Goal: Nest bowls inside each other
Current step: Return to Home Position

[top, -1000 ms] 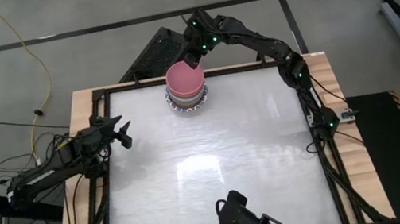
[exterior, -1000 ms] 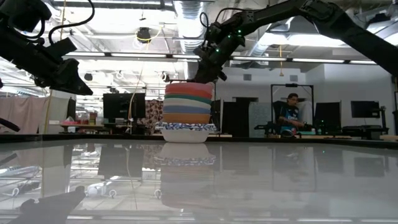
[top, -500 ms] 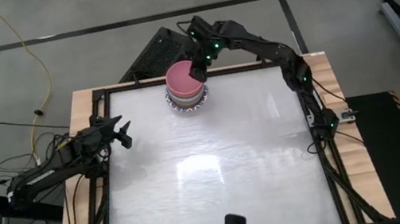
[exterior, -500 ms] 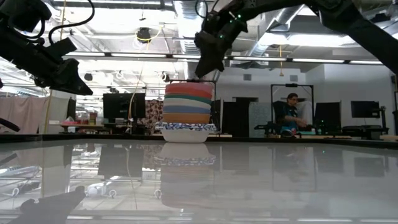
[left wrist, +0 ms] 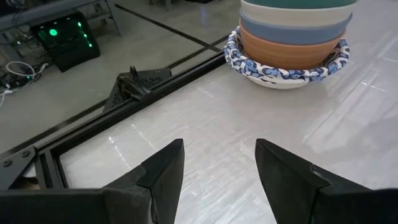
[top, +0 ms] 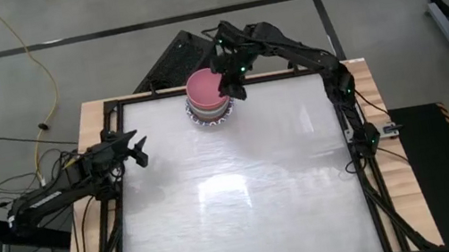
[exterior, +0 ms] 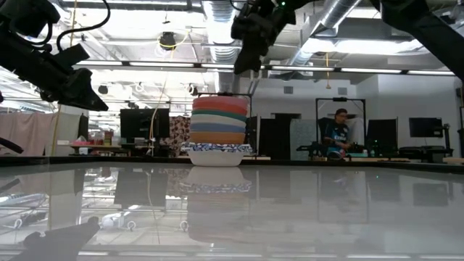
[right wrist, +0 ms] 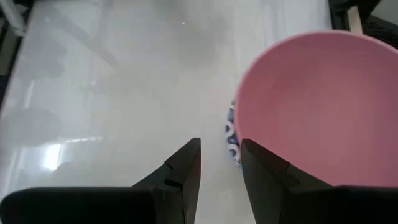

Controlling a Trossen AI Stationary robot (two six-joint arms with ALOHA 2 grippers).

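The bowls (top: pixel 209 99) stand nested in one stack at the table's far edge, near its middle. A pink bowl (right wrist: pixel 311 106) is on top. The bottom bowl, white with a blue-patterned rim (left wrist: pixel 287 67), rests on the table by its base (exterior: pixel 216 161). My right gripper (top: pixel 235 90) hovers above the stack's right side, clear of it in the low view (exterior: pixel 243 64); it points slantwise down, open by a narrow gap, with nothing between the fingers (right wrist: pixel 219 152). My left gripper (top: pixel 140 150) waits open at the table's left edge.
A black frame (top: pixel 120 206) runs round the pale tabletop. A dark ribbed panel (top: pixel 174 62) lies just beyond the far edge behind the stack. A person (exterior: pixel 339 134) sits in the room beyond. The near and middle tabletop (top: pixel 234 188) offers free room.
My right gripper has risen from the top bowl's far rim, clear of the stack. It has swung toward the stack's right side and rolled about its own axis. The stack of bowls has stayed where it was.
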